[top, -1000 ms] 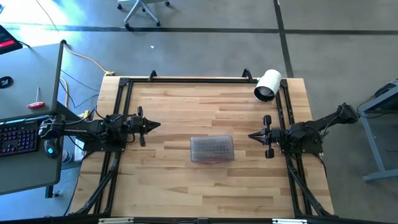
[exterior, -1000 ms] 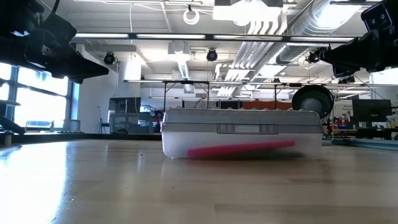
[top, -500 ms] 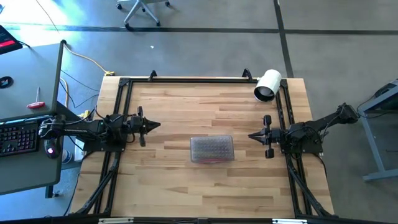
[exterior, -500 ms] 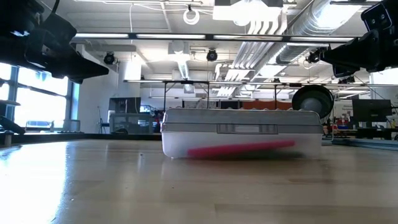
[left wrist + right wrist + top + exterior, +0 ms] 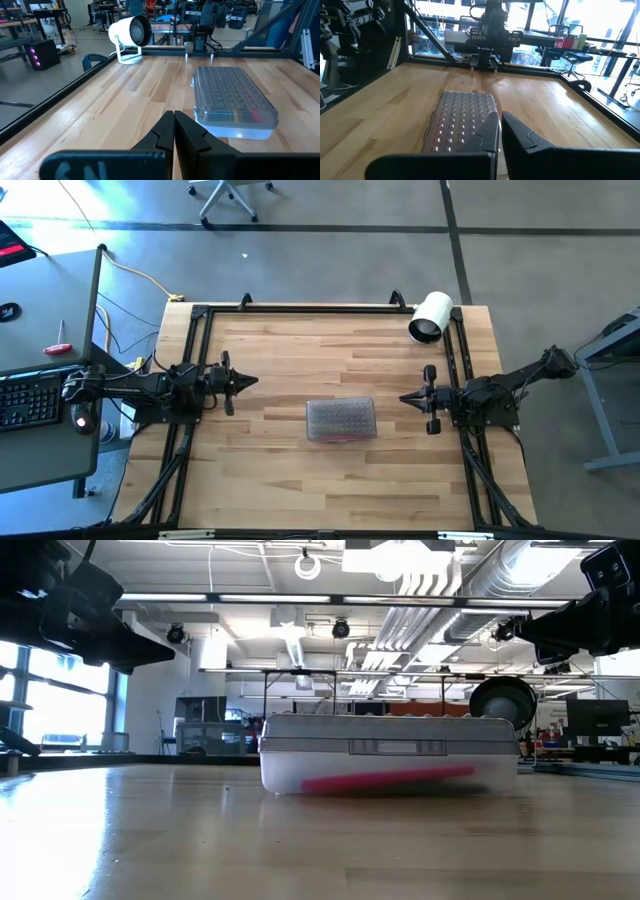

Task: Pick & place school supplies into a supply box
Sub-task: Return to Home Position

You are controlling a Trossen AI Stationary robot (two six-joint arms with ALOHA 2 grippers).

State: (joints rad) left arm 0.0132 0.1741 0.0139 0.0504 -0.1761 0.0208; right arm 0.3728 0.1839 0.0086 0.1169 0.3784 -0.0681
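The supply box [image 5: 341, 420] lies flat on its base in the middle of the wooden table, its ribbed lid [image 5: 230, 92] up. School supplies show through its clear walls: a pink one [image 5: 385, 780] along the bottom and coloured ones [image 5: 250, 115] under the lid. My left gripper [image 5: 255, 381] hovers shut above the table's left side and points level at the box. My right gripper [image 5: 402, 397] hovers shut at the right side, also pointing at the box [image 5: 462, 120]. Both stand well clear of the box, with nothing between their fingers.
A large white cylindrical lamp [image 5: 431, 317] stands at the table's far right corner. A black frame [image 5: 300, 307] runs along the far, left and right edges. Bare wood lies all round the box. A desk with a keyboard [image 5: 30, 400] stands left of the table.
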